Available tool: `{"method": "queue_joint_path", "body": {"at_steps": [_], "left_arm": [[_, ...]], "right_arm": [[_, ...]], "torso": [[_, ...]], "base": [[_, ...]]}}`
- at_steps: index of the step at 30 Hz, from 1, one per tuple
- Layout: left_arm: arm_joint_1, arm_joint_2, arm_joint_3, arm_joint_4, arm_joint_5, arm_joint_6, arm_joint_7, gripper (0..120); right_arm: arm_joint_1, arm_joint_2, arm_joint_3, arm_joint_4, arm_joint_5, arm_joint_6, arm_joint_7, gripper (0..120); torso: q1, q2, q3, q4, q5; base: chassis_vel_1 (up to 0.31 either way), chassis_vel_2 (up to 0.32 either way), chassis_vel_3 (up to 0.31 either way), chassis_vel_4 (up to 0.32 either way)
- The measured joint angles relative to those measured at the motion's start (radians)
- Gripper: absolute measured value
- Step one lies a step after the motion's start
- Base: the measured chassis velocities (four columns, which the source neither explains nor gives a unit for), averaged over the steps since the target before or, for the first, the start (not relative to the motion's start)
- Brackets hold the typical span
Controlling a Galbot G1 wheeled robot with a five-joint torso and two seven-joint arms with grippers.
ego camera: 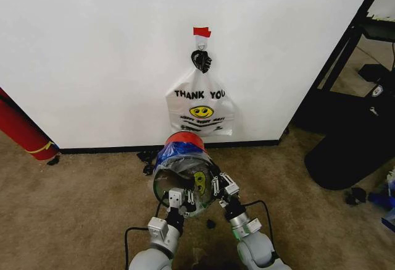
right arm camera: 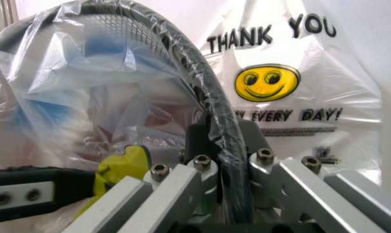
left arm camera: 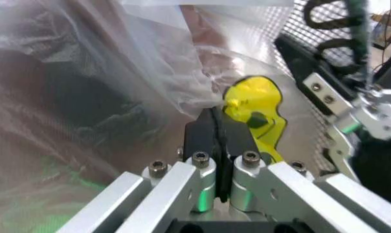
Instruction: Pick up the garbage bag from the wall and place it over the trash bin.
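By the wall (ego camera: 92, 47), the left end effector pinches loose bag film and the right one the tipped trash bin's (ego camera: 182, 139) bagged rim, mouth toward the robot.

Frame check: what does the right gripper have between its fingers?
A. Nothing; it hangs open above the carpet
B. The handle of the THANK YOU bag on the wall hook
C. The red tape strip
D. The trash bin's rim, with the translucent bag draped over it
D. In the right wrist view the right gripper has its fingers either side of the trash bin rim, the garbage bag film wrapped over it.
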Motion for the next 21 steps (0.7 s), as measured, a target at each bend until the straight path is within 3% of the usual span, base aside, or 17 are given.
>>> {"method": "queue_joint_path", "body": {"at_steps": [21], "left_arm": [[-0.011,-0.005,-0.016,0.022,-0.006,-0.025,-0.013,0]], "right_arm": [[0.003,0.021,-0.001,-0.007,0.038,0.005,-0.039,0]], "torso": [[0.000,0.000,0.000,0.0000,-0.0001]], "base": [[0.000,0.000,0.000,0.000]]}}
